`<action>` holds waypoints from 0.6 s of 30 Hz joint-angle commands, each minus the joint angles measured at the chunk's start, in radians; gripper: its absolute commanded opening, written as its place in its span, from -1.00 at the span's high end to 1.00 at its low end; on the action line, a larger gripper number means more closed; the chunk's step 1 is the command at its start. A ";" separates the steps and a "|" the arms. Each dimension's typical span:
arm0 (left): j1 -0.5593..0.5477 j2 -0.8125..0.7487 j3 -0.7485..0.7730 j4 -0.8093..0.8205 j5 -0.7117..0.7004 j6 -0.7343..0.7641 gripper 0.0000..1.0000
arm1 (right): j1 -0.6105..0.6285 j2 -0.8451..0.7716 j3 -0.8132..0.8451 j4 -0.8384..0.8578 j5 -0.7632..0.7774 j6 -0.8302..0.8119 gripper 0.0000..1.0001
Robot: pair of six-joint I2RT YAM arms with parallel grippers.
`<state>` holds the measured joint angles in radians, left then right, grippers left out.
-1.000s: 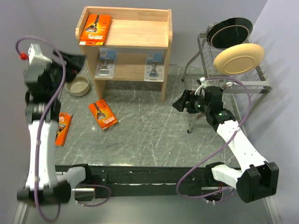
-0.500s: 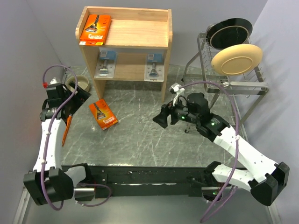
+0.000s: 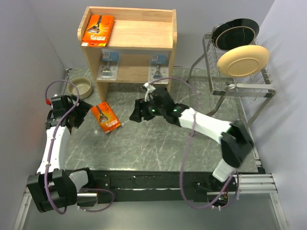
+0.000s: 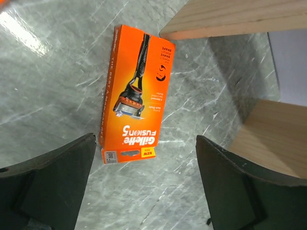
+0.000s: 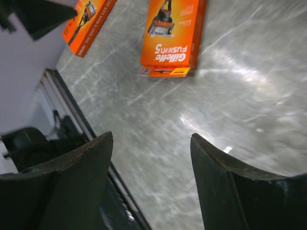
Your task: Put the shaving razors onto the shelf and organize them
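Top external view: one orange pack [image 3: 106, 117] of razors lies flat on the grey tabletop [image 3: 158, 143], just in front of the left side panel of the shelf [image 3: 144, 34]. It sits between the two arms. The left fingers [image 3: 79, 119] are near its left edge and the right fingers [image 3: 135, 114] are near its right edge, and neither pair touches it.

A second orange pack [image 3: 97, 28] rests at the left end of the shelf's rimmed top tray. On the lower board a blister pack [image 3: 109, 65] stands toward the left and another blister pack [image 3: 158, 67] toward the right, well apart from each other.

From the left wrist view, the left fingers are spread wide with nothing between them. The orange pack lies face up on the tabletop below. Its hang-tab end falls inside the gap, and one corner is just beside the fingertip seen on the left. Its far end lies close to a wooden foot of the shelf.

From the right wrist view, the right fingers are also spread wide and empty. The same pack lies ahead of their tips, roughly in line with the gap, with its tab end toward them. A third orange pack [image 5: 88, 17] lies on the tabletop farther off, cut by the upper left edge of the frame.

A small bowl [image 3: 79, 87] sits left of the shelf. A wire dish rack [image 3: 225, 86] on the right holds a black plate [image 3: 235, 33] and a cream plate [image 3: 242, 60].
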<state>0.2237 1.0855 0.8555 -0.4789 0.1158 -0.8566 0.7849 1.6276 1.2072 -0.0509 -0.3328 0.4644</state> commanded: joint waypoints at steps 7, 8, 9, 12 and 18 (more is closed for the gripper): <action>0.020 -0.035 -0.107 0.124 0.110 -0.113 -0.83 | 0.008 0.314 0.089 0.235 -0.207 0.437 -0.28; 0.020 -0.038 -0.113 0.120 0.110 -0.119 -0.84 | 0.011 0.333 0.100 0.241 -0.209 0.474 -0.26; 0.020 -0.039 -0.125 0.118 0.111 -0.137 -0.85 | 0.013 0.350 0.106 0.246 -0.207 0.490 -0.26; 0.020 -0.044 -0.153 0.128 0.111 -0.136 -0.87 | 0.014 0.414 0.138 0.275 -0.216 0.543 -0.22; 0.022 -0.035 -0.173 0.143 0.108 -0.125 -0.89 | 0.014 0.544 0.251 0.287 -0.230 0.606 -0.14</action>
<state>0.2394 1.0645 0.6880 -0.3836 0.2123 -0.9749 0.7910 2.1281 1.3666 0.1722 -0.5404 0.9970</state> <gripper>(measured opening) 0.942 0.581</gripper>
